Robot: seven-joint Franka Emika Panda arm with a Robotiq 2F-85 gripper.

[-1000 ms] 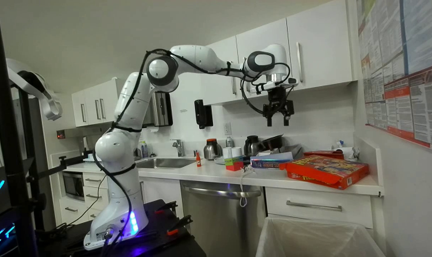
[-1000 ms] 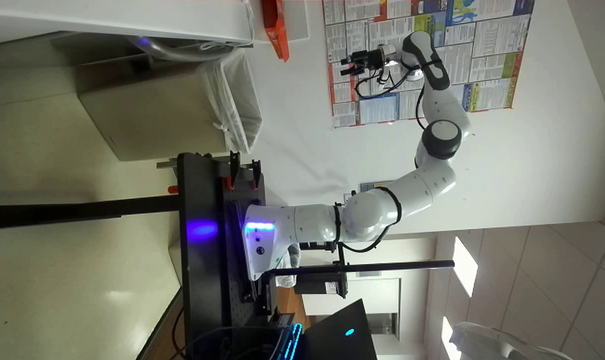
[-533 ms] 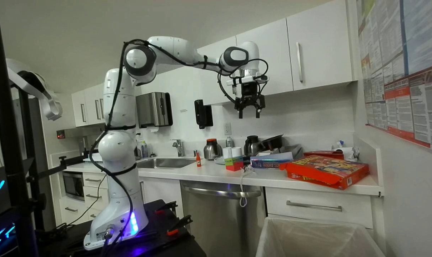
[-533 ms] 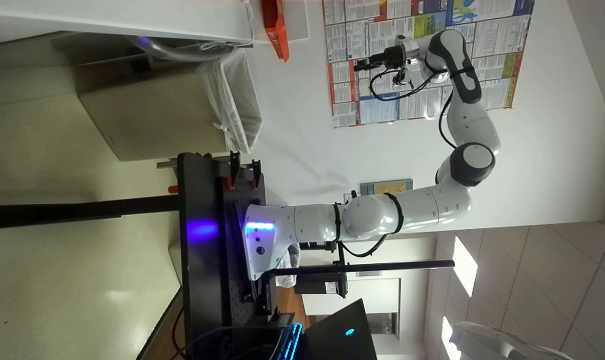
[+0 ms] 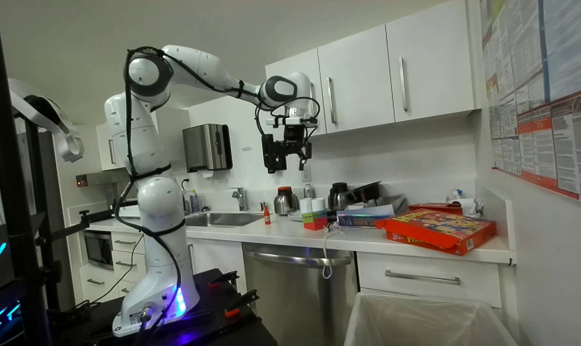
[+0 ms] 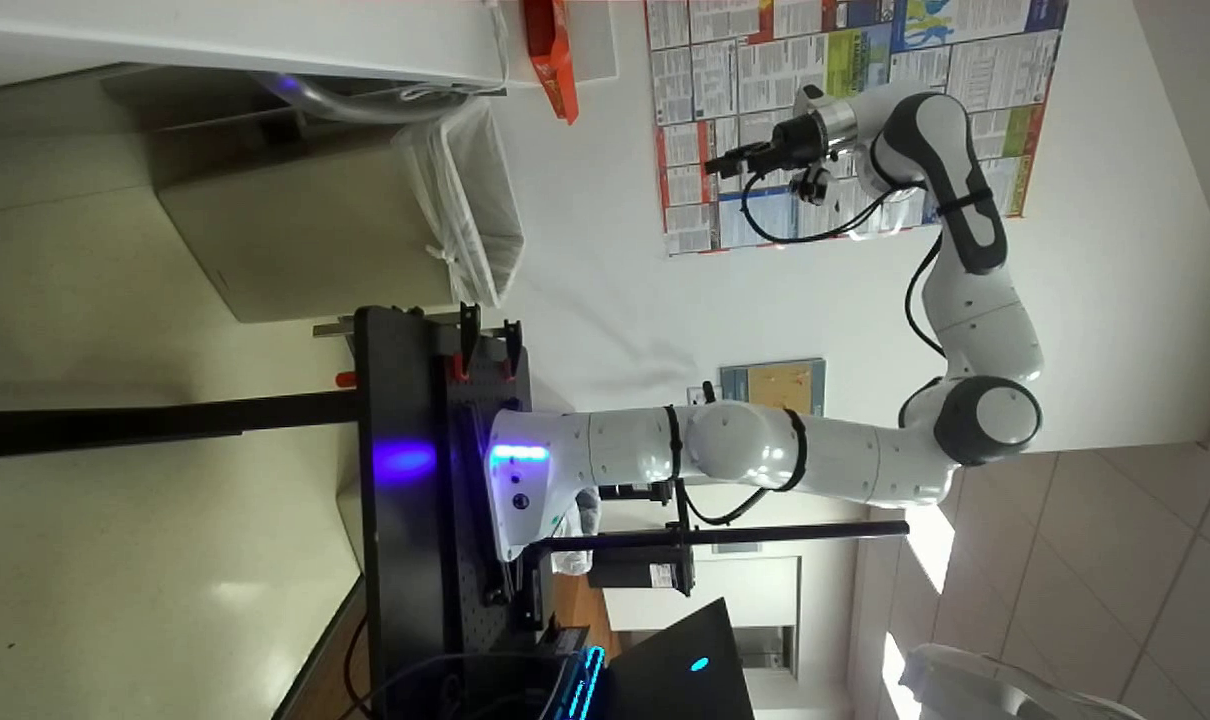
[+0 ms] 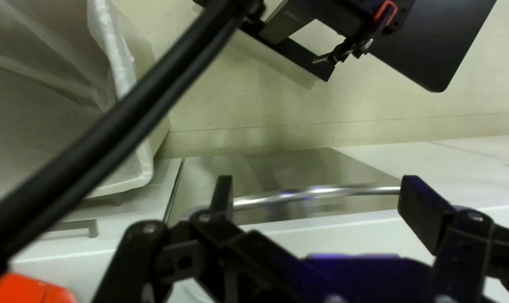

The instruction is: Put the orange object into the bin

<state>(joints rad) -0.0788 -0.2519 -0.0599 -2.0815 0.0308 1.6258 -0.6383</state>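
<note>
The orange object may be the flat orange-red box or the small red bottle on the counter; I see no round orange thing in any current frame. The bin, pale with a light plastic liner, shows its rim (image 5: 429, 300) at the lower right in an exterior view. Its body (image 6: 325, 225) shows in an exterior view that lies on its side. The lined bin (image 7: 27, 109) also fills the left of the wrist view. My gripper (image 5: 291, 166) hangs fingers down, high above the counter, away from the bin. It is also in an exterior view (image 6: 720, 166). In the wrist view the gripper (image 7: 317, 193) is open with nothing between its fingers.
A flat orange-red box (image 5: 439, 230) lies on the counter's right part. A small red bottle (image 5: 267, 215), flasks (image 5: 284, 201), stacked blocks (image 5: 315, 219) and a blue box (image 5: 365, 218) stand left of it. Cabinets (image 5: 355, 81) hang above. The dishwasher handle (image 7: 322, 191) lies below my gripper.
The arm has swung and pulled back, carrying the gripper leftward along the counter in the exterior view showing the counter, away from above the orange-red box. The gripper stays open. Bin and boxes have not moved.
</note>
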